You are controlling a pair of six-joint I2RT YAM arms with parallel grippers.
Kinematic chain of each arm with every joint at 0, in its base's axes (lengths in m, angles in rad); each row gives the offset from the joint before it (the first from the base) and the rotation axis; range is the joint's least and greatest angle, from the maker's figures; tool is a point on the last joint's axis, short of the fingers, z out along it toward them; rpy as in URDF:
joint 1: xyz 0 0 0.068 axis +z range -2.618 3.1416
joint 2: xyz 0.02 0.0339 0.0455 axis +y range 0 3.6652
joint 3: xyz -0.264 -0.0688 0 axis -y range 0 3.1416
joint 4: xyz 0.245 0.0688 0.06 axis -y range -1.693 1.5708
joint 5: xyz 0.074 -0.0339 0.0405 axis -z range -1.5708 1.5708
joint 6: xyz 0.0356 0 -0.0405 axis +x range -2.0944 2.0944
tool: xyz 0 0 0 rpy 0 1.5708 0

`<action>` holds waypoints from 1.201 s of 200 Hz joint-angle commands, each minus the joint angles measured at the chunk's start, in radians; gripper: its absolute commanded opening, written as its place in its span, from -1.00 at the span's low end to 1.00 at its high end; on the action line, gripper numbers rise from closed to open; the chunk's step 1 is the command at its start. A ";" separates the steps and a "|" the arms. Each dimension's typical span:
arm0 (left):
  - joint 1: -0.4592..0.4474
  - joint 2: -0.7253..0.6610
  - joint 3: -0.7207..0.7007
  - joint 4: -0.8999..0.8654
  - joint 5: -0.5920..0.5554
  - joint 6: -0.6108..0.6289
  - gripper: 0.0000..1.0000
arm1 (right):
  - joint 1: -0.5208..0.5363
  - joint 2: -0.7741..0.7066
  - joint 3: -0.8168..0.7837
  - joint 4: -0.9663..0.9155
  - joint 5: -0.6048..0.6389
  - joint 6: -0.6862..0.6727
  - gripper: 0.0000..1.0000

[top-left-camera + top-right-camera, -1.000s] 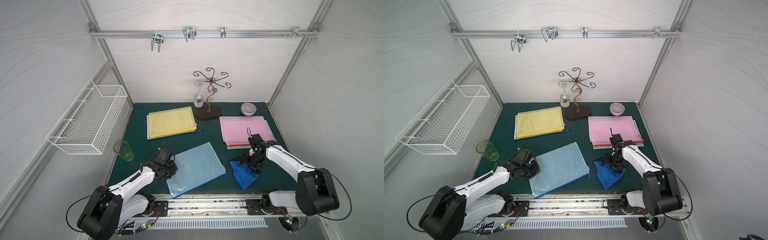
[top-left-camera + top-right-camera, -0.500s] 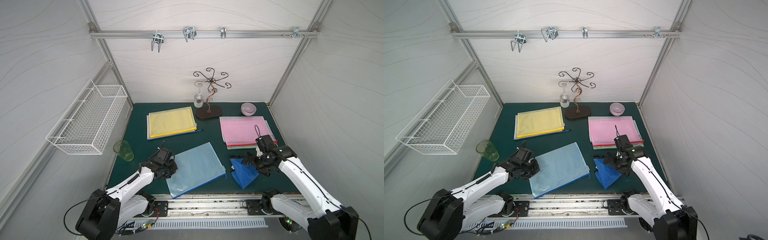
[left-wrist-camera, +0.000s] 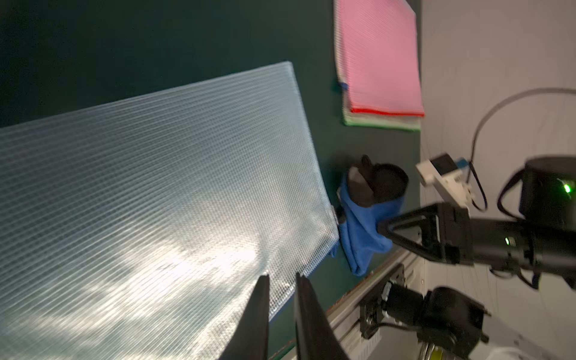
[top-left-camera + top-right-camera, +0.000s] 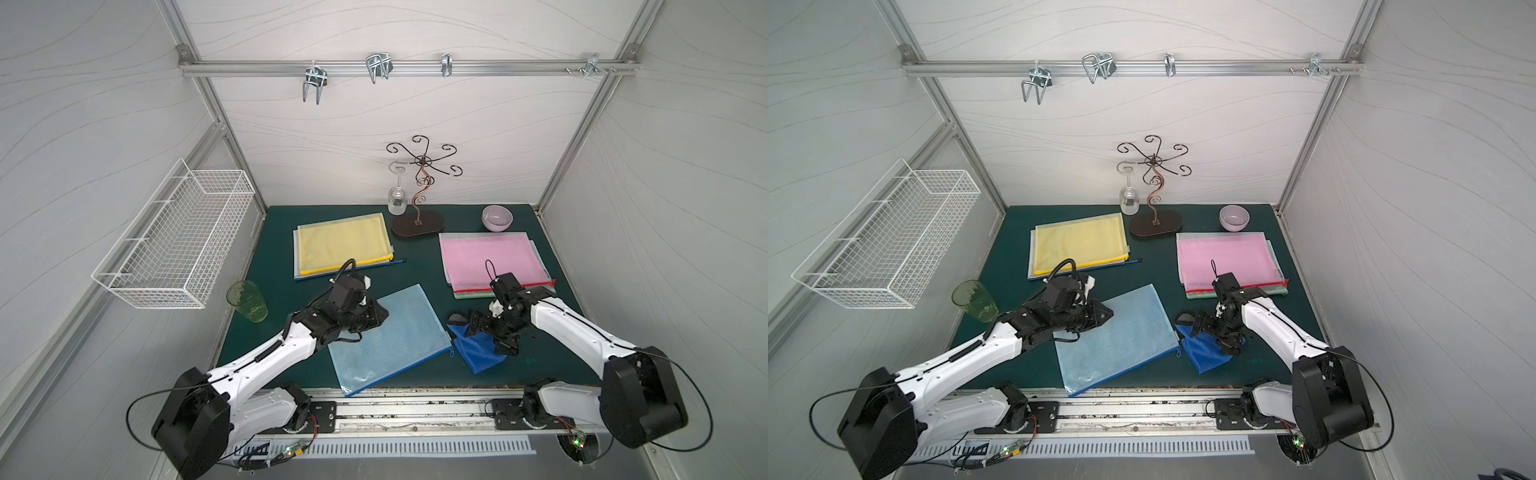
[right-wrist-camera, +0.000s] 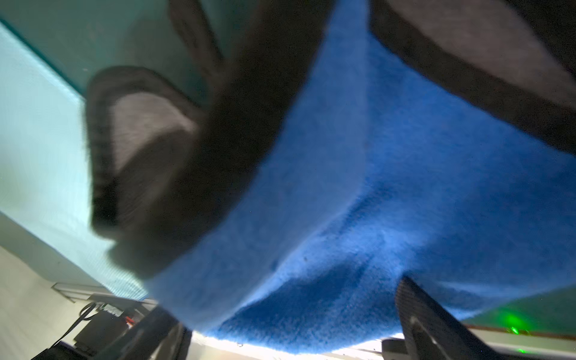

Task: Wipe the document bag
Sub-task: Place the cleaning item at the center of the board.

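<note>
The document bag (image 4: 390,336) is a blue mesh zip pouch lying flat at the table's front middle, and it also fills the left wrist view (image 3: 156,187). My left gripper (image 4: 384,318) is over the bag's far-left edge. Its jaws stand a narrow gap apart with nothing between them (image 3: 282,280). A blue cloth (image 4: 478,353) with a black-and-grey fold at its far end lies just right of the bag. My right gripper (image 4: 490,336) is low over this cloth and open wide, with a finger on either side of the bunched fabric (image 5: 311,218).
A pile of bags topped by a yellow one (image 4: 343,245) lies at the back left. Another pile topped by a pink one (image 4: 492,259) lies at the back right. A scrolled glass stand (image 4: 417,224) with a hanging wine glass (image 4: 397,201), a lilac bowl (image 4: 497,217) and a green cup (image 4: 247,301) stand around. A wire basket (image 4: 174,245) hangs on the left wall.
My right arm stayed over the cloth and its jaws opened wider. My left gripper rose and shifted over the bag and its jaws parted slightly.
</note>
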 commanded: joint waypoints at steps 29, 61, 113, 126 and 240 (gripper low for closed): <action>-0.163 0.289 0.135 0.394 0.183 0.057 -0.58 | -0.024 0.024 0.039 0.030 -0.025 -0.004 0.98; -0.193 0.442 0.200 0.521 0.241 0.023 -0.54 | -0.032 0.004 0.021 0.008 -0.010 -0.013 0.98; -0.251 0.674 0.383 0.512 0.309 0.009 -0.43 | -0.039 -0.035 0.023 -0.020 -0.016 -0.015 0.98; -0.255 0.744 0.429 0.463 0.309 -0.018 -0.45 | -0.039 -0.042 0.034 -0.035 -0.015 -0.016 0.98; -0.212 0.733 0.448 0.261 0.210 -0.018 -0.36 | -0.038 -0.191 0.225 -0.187 0.078 -0.022 0.97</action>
